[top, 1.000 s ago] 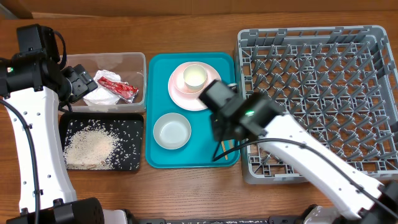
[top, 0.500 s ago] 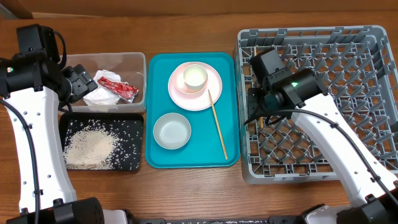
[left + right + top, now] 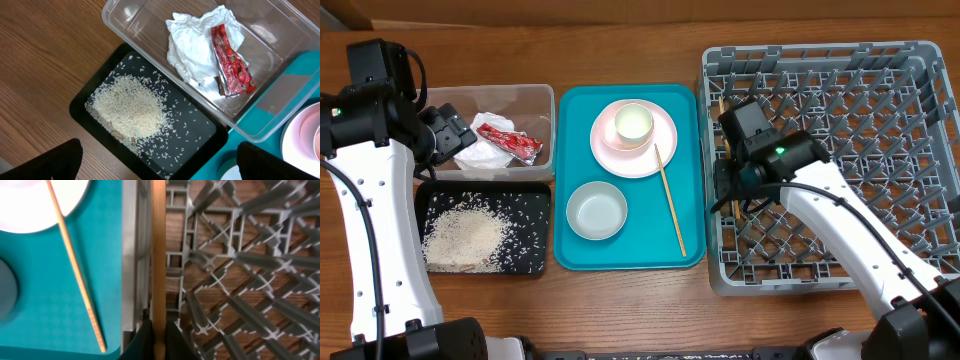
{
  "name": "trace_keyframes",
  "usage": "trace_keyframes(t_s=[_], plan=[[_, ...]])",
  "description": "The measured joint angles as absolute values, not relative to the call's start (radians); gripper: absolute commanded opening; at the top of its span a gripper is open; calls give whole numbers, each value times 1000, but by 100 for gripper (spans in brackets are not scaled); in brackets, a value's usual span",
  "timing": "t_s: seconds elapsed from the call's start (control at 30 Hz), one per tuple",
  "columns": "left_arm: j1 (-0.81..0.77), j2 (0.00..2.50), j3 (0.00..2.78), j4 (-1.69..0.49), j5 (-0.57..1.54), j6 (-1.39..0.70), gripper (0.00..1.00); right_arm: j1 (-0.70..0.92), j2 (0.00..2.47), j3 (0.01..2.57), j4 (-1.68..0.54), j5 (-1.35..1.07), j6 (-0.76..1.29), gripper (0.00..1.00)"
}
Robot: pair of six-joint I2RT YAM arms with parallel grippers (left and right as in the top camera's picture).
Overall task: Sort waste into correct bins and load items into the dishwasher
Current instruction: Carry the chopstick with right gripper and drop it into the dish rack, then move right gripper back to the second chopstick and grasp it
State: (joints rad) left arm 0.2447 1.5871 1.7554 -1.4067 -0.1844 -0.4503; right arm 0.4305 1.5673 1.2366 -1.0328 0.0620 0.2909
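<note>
My right gripper (image 3: 159, 342) is shut on a wooden chopstick (image 3: 158, 255), which it holds just inside the left wall of the grey dish rack (image 3: 840, 60). A second chopstick (image 3: 670, 200) lies on the teal tray (image 3: 570, 110), beside the pink plate (image 3: 665, 140) that carries a small white cup (image 3: 633, 123). A pale bowl (image 3: 597, 211) sits in front of the plate. My left gripper (image 3: 160, 167) hangs open over the bins. The clear tub (image 3: 535, 100) holds the red wrapper (image 3: 230, 60) and white tissue (image 3: 192, 45). Rice (image 3: 132, 107) lies in the black tray (image 3: 535, 200).
The rack's upright pegs (image 3: 240, 260) crowd close around the held chopstick. Bare wooden table (image 3: 620, 310) runs along the front edge below the trays and rack.
My right arm has swung from above the teal tray to the rack's left edge, carrying one chopstick with it. The left arm has stayed still.
</note>
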Motion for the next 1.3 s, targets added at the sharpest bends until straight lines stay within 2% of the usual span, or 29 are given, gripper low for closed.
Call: trace_keyframes(t_s=[0.3, 0.67, 1.0, 1.13, 1.3], plan=[[245, 1587, 1755, -1407, -184, -450, 100, 430, 1567, 1205, -996, 31, 287, 17], [245, 1587, 1755, -1407, -184, -450, 100, 430, 1567, 1204, -972, 18, 288, 18], [245, 1587, 1755, -1407, -184, -450, 100, 436, 1567, 1204, -863, -206, 367, 25], [245, 1587, 1755, -1407, -184, -450, 100, 486, 1567, 1204, -801, -230, 414, 28], [245, 1587, 1755, -1407, -184, -450, 100, 625, 1567, 1204, -753, -180, 434, 30]])
